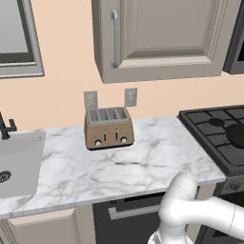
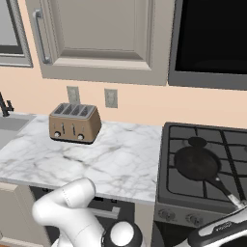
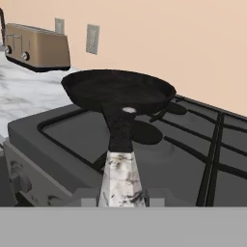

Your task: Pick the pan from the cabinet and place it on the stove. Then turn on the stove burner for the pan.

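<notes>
One round matte black frying pan [image 2: 197, 163] is held just above the black gas stove [image 2: 173, 185], over its left burners, long handle pointing toward five o'clock in the right base view. The pincer [image 3: 122, 195] is clenched on the handle's end. A bronze four-slot toaster [image 2: 74, 122] stands on the marble countertop [image 2: 120, 164], well apart at nine o'clock.

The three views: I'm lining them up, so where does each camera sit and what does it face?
Left base view: behind the arm's left, facing toaster and cabinet; white arm lower right.
Right base view: behind its right, facing stove and pan; arm lower left.
Hand view: along the end effector holding the pan's handle.
All share toaster and stove.
</notes>
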You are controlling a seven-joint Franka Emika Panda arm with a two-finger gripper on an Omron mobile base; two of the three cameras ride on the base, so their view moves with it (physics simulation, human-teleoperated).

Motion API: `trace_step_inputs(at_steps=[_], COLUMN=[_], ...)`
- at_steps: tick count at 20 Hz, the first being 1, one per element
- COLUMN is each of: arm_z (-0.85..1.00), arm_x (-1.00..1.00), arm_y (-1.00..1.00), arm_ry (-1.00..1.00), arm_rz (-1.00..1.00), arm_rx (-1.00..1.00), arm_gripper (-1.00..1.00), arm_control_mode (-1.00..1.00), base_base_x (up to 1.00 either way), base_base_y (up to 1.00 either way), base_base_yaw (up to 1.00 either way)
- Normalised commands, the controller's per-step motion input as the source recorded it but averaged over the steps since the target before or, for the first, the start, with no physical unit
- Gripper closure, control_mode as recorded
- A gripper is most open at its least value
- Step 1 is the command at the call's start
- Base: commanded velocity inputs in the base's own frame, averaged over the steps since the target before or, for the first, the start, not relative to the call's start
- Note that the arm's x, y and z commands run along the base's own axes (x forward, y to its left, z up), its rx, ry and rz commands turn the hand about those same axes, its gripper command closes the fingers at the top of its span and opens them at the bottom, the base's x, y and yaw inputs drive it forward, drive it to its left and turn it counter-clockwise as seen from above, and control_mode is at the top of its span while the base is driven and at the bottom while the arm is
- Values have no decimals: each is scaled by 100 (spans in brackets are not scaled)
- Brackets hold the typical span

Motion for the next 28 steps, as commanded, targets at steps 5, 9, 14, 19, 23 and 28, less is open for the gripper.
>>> trace_step_inputs(at_steps=[5, 9, 14, 19, 23, 28], arm_z=[-3, -8, -9, -15, -13, -10], arm_x=[0, 0, 0, 0, 0, 1], arm_y=[-26, -21, -1, -2, -4, 0], arm_ry=[0, 0, 3, 1, 0, 1], arm_rz=[0, 0, 0, 0, 0, 0], arm_rx=[7, 1, 0, 0, 0, 0], arm_gripper=[100, 100, 100, 100, 100, 100], arm_control_mode=[-100, -100, -100, -100, -100, -100], base_base_x=[0, 0, 0, 0, 0, 0], base_base_y=[0, 0, 0, 0, 0, 0], base_base_yaw=[0, 0, 0, 0, 0, 0])
